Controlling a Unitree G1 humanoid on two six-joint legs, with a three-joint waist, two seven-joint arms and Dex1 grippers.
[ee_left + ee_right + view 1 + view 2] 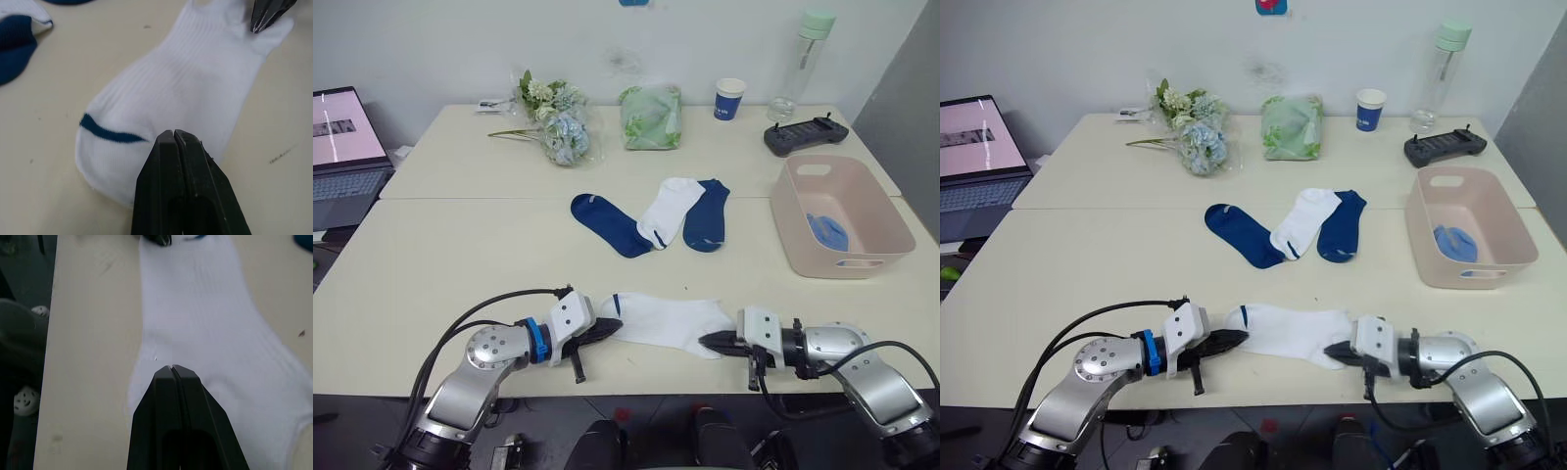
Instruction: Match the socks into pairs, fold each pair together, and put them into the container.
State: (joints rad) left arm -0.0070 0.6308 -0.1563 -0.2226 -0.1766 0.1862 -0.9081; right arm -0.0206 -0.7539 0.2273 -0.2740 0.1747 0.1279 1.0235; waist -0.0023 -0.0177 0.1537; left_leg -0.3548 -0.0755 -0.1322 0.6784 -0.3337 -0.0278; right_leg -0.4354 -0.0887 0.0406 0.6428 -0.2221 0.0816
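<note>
One white sock [668, 321]: lying flat near the front edge of the tabletop [460, 255], stretched sideways between the two claws, its dark trim stripe showing at the end toward the left claw.
Left claw [610, 328]: fingers pressed together, tip resting on the trimmed end of that near white sock; whether any fabric is being pinched, I cannot tell.
Right claw [710, 342]: fingers pressed together as well, tip sitting at the opposite end of the same sock; again no telling whether cloth is caught between them.
Second white sock [668, 210]: lying farther back at mid-table, slanted, wedged between the two navy ones and touching both.
Navy socks: one [608, 223] lying to the left of the second white sock with its toe pointing toward the back left, the other [707, 213] lying just to the right of it.
Light blue socks [827, 231]: sitting bunched together inside the container, on its floor.
Container [800, 230]: pale pink tub standing on the right side of the tabletop, well apart from the near white sock.
Back row: a bunch of flowers [554, 119], a pale green cloth bundle [652, 117], a blue paper cup [729, 98], a clear bottle [802, 64] and a dark controller [805, 133] standing along the far edge.
Laptop [345, 147]: sitting open off the left end, screen lit.
</note>
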